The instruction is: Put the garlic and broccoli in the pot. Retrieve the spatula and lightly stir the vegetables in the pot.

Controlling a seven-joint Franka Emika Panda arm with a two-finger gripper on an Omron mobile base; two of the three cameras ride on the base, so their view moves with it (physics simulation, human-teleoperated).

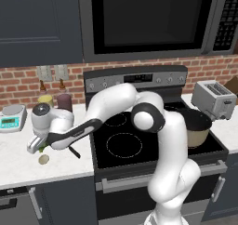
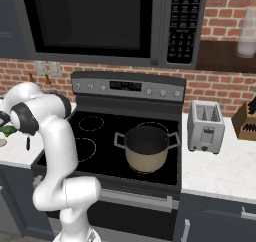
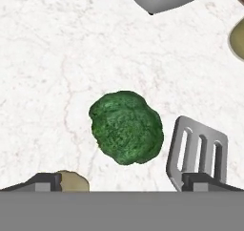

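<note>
On the counter [image 1: 18,166] left of the stove [image 1: 125,145] we see a scale [image 1: 12,116] by the brick wall, with two bottles [image 1: 55,98] just to its right. The gripper [image 1: 37,146] hangs low over the counter in front of them, jaws spread wide and holding nothing. In the hand view the broccoli [image 3: 126,128] lies on the marble between the fingertips [image 3: 45,182], touching neither. The garlic [image 3: 72,181] sits just beside it, partly behind the left tip — from the left base view it lies on the counter just in front of the gripper. The spatula [image 3: 196,151] rests on the broccoli's other side, its slotted head near the right tip; its black handle points toward the stove. Further right, the pot [image 2: 145,147] stands on the stove's front right burner, well apart from the vegetables. A toaster [image 2: 205,126] sits on the counter right of the stove — and a knife block [image 2: 246,120] beyond it.
</note>
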